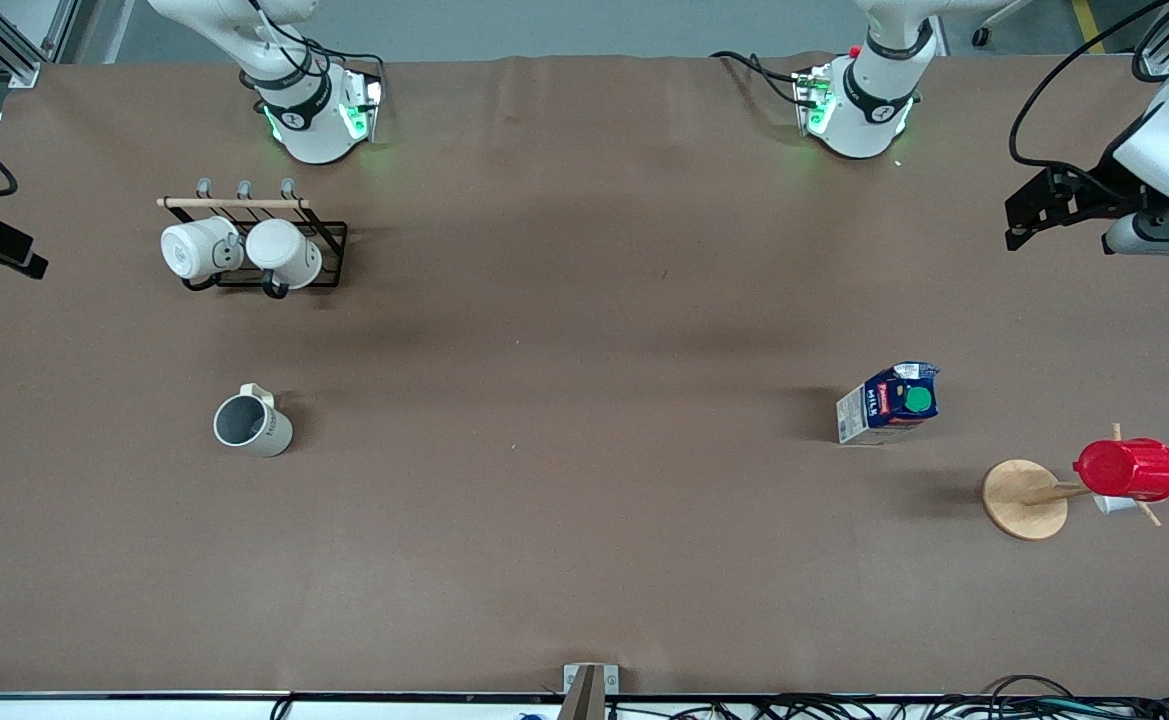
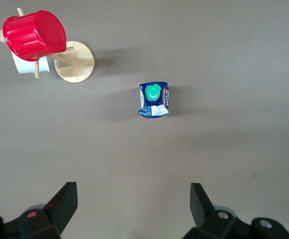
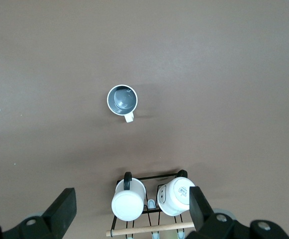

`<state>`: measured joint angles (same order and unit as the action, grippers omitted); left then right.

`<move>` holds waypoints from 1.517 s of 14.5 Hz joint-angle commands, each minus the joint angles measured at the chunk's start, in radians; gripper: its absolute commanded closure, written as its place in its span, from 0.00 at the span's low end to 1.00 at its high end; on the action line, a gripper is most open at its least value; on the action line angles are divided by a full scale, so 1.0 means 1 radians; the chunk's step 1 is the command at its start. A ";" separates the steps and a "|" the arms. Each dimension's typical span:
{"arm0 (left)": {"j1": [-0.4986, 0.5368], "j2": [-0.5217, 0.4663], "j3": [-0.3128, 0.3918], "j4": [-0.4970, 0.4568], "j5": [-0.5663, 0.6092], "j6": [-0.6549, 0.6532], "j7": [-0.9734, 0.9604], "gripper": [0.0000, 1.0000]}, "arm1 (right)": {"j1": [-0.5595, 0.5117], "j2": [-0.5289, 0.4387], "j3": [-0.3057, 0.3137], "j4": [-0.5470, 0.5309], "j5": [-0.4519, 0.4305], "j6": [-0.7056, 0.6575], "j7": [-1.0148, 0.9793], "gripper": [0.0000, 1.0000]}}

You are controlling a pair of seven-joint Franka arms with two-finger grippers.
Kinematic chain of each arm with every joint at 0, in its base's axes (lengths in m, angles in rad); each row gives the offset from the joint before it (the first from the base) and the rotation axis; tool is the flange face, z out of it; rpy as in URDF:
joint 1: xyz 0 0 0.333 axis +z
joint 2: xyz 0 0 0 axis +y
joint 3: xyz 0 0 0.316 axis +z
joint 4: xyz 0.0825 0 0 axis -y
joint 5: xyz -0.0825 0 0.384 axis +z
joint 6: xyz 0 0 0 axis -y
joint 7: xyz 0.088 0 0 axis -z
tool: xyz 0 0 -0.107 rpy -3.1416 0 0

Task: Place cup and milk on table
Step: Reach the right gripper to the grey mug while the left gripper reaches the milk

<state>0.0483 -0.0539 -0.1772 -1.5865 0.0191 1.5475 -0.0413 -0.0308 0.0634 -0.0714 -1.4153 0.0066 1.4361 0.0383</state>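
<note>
The cup (image 1: 252, 425) stands upright on the table (image 1: 584, 520) toward the right arm's end, dark inside showing; it also shows in the right wrist view (image 3: 122, 99). The milk (image 1: 889, 402) stands on the table toward the left arm's end and shows in the left wrist view (image 2: 154, 99), green cap up. My left gripper (image 2: 133, 199) is open and empty, high over the table at the left arm's end (image 1: 1029, 215). My right gripper (image 3: 133, 204) is open and empty, high over the right arm's end (image 1: 4, 250). Neither touches anything.
A black wire rack (image 1: 329, 232) with a wooden bar holds two white mugs (image 1: 244, 252) near the right arm's base. A wooden mug tree (image 1: 1024, 498) carries a red ribbed cup (image 1: 1129, 468), nearer the front camera than the milk.
</note>
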 commanded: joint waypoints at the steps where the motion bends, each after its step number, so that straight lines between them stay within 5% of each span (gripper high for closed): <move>1: 0.004 0.005 -0.001 0.017 -0.013 -0.009 0.006 0.00 | -0.004 -0.016 0.004 -0.016 0.013 -0.002 -0.012 0.00; 7: 0.008 0.061 0.007 0.065 -0.011 -0.007 0.014 0.00 | -0.003 -0.013 0.002 -0.016 0.013 -0.003 -0.049 0.00; 11: 0.009 0.114 0.008 0.007 -0.007 0.055 0.008 0.00 | 0.006 0.065 0.002 -0.024 0.019 0.039 -0.153 0.00; 14: 0.007 0.114 0.008 -0.137 0.001 0.236 -0.005 0.00 | 0.002 0.163 0.001 -0.098 0.030 0.189 -0.270 0.00; 17: 0.007 0.114 0.010 -0.260 0.001 0.409 -0.008 0.00 | 0.011 0.187 0.001 -0.287 0.029 0.442 -0.323 0.00; 22: 0.007 0.163 0.008 -0.323 0.002 0.558 -0.008 0.00 | 0.037 0.269 0.002 -0.465 0.024 0.745 -0.402 0.00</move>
<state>0.0535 0.1000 -0.1685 -1.8928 0.0191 2.0639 -0.0418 -0.0162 0.3403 -0.0677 -1.8019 0.0232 2.0971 -0.3408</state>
